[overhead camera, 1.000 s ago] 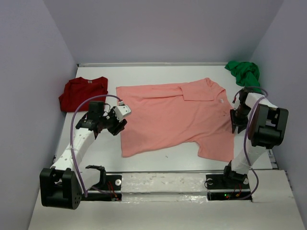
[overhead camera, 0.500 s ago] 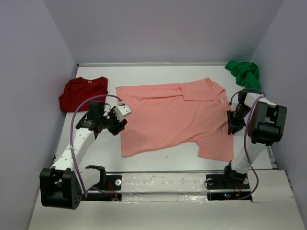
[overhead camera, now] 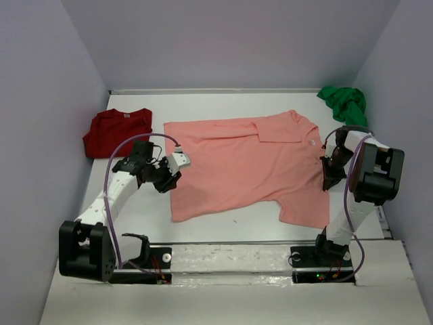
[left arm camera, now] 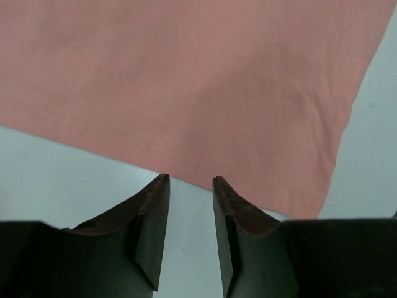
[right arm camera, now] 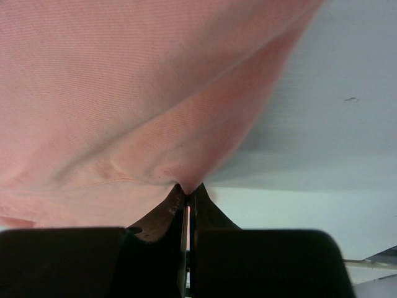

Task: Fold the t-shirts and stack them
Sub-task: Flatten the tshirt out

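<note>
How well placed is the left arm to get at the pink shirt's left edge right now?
Probably yes: the left gripper is open with its tips right at the hem of the salmon-pink shirt, and nothing lies in between.

The pink shirt (left arm camera: 186,81) fills the upper part, its hem slanting down to the right. Below the shirt, the left tool (left arm camera: 189,181) has its dark fingers (left arm camera: 152,214) parted, tips at the hem, with bare pale surface (left arm camera: 62,174) between them.

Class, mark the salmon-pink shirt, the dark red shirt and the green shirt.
salmon-pink shirt (overhead camera: 237,166), top view, middle of body.
dark red shirt (overhead camera: 114,133), top view, centre of cloth.
green shirt (overhead camera: 344,101), top view, crumpled middle.
</note>
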